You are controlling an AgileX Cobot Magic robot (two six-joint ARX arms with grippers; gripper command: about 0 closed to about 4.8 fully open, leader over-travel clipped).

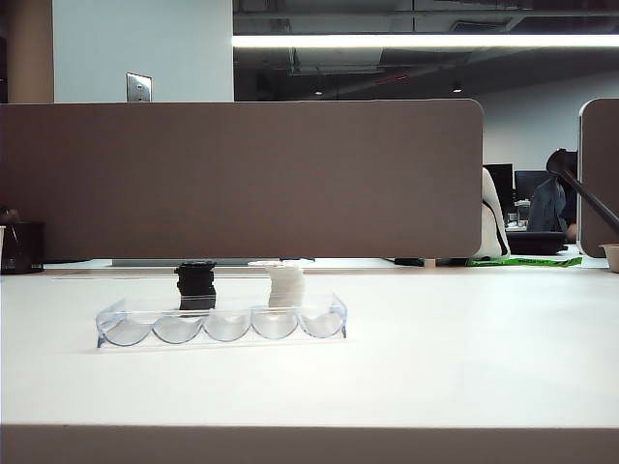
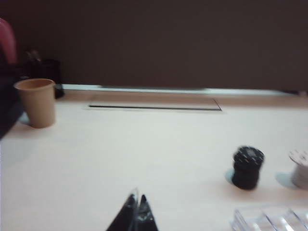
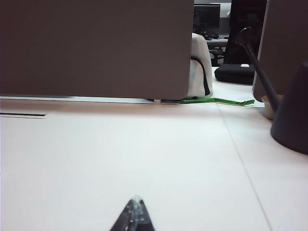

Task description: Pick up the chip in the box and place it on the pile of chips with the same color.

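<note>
A wide white tabletop [image 1: 435,358] fills the scene, with a tall brown divider panel [image 1: 242,179] standing along its far edge. Toward the left half of the tabletop, nearer the far edge than the near one, lies a long, low clear plastic box [image 1: 221,324] with five half-round slots; no chip lies inside it. Just behind the box stand two short stacks: a black chip stack [image 1: 195,286] on the left and the white pile of chips [image 1: 286,285] to its right, a little apart. A tan paper cup [image 2: 36,102] sits near the far left corner.

The left gripper [image 2: 136,214] hangs well above bare tabletop, well apart from the box, its dark fingertips pressed together and holding nothing. The right gripper [image 3: 134,216] is likewise closed and empty, well above the bare right side of the tabletop.
</note>
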